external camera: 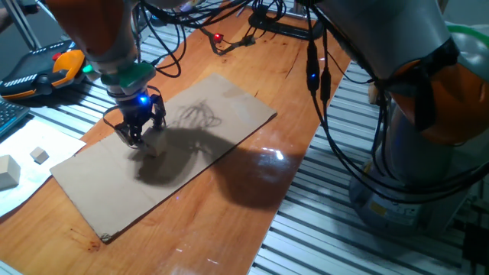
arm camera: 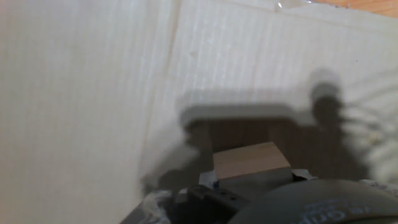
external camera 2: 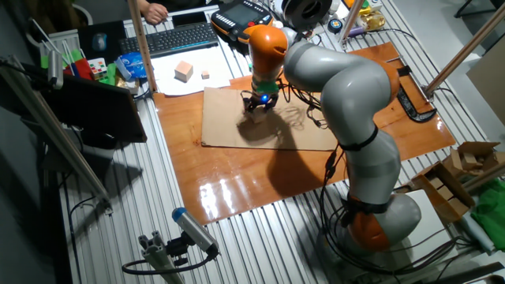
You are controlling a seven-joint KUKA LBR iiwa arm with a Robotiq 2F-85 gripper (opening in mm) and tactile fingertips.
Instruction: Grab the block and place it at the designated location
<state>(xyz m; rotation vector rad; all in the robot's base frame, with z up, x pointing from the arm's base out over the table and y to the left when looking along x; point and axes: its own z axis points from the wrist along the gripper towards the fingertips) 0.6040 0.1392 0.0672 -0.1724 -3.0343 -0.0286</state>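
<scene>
Light-brown wood is being shown in the hand view: the block (arm camera: 252, 160) is being held between the fingers of the pincer (arm camera: 249, 183), close above the cardboard sheet (arm camera: 93, 93). The pincer is closed on the block. In one fixed view the pincer (external camera: 140, 130) is being held low over the left part of the cardboard sheet (external camera: 229, 130), and the block itself is being seen there between the fingers. In the other fixed view the pincer (external camera 2: 259, 106) is being seen over the sheet (external camera 2: 229, 126) on the desk (external camera 2: 237, 189).

So the grabbing part is judged to be done. The placing part is judged to be left: the block is not yet being let go.

The dark dot is not being seen in any view. A big shadow is being thrown under the pincer, and the dot may be hidden in it. Whether the block is touching the sheet or hanging just above it cannot be told. Thin scribbled lines (external camera: 200, 116) are being seen on the sheet beside the pincer. A larger tan block (external camera: 8, 171) and a tiny pale cube (external camera: 39, 156) are lying close together on white paper (external camera: 23, 191).
</scene>
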